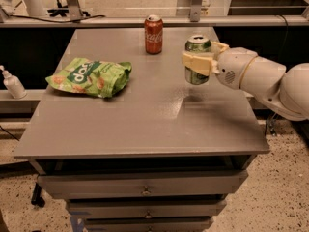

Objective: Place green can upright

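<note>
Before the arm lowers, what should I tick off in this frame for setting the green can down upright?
1. Grip: the gripper is shut on the green can, above the table on the arm's side: ok.
2. Can upright, tab end up: ok.
3. Can resting on the table: not ok, it hangs above the surface.
4. Landing spot beneath the can bare: ok.
5. Red can and snack bag well apart from the can: ok.
6. Finger contact on the can's far side: cannot tell, hidden.
</note>
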You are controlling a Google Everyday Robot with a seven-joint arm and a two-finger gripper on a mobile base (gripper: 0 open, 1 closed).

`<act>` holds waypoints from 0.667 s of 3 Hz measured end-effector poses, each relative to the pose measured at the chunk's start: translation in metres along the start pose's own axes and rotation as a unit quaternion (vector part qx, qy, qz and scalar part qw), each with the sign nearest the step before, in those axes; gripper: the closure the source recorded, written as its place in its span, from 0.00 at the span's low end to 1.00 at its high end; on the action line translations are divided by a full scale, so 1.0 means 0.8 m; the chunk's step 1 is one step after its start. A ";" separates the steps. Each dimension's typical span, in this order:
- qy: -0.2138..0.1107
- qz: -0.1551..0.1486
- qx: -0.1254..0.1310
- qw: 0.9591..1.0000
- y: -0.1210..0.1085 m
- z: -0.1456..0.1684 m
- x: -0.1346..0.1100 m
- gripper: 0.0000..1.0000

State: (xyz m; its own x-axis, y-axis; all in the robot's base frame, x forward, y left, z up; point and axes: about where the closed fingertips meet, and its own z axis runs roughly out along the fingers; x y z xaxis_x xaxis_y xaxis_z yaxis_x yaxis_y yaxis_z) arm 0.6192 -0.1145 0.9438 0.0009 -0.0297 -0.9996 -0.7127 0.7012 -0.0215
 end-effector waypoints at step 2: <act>-0.025 0.029 -0.005 0.999 0.010 -0.013 0.051 1.00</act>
State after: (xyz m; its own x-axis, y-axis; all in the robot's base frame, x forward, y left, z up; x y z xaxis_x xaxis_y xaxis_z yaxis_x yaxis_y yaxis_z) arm 0.6062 -0.1179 0.9028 -0.0052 0.0458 -0.9989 -0.7197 0.6934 0.0355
